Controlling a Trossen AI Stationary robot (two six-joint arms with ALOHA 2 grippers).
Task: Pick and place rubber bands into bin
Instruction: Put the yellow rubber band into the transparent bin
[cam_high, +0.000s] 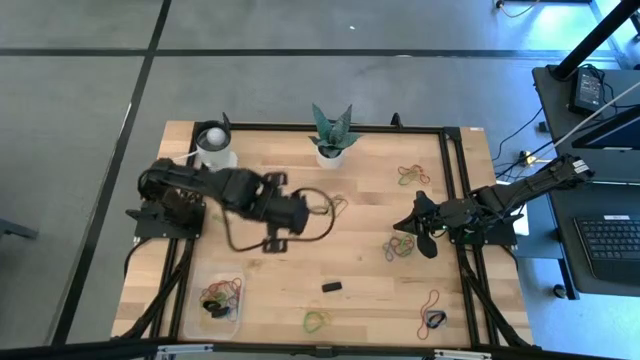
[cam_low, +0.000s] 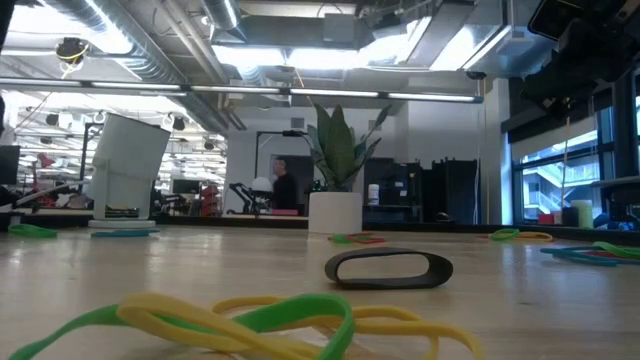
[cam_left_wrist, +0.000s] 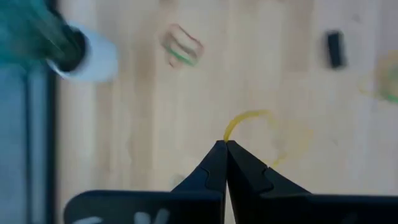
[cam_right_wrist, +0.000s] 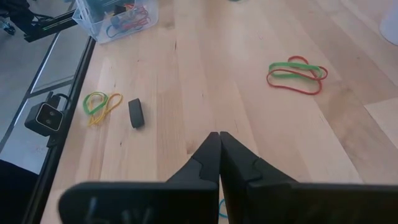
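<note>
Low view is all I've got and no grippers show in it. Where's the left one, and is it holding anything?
Observer: The left gripper is over the middle of the table, shut on a yellow rubber band.
Operator: Bin? Can't find it here.
Observer: The bin sits at the table corner at the high view's lower left, with coloured bands inside.
Operator: Right arm?
Observer: The right gripper is over the table's right side, shut with nothing between its tips.
</note>
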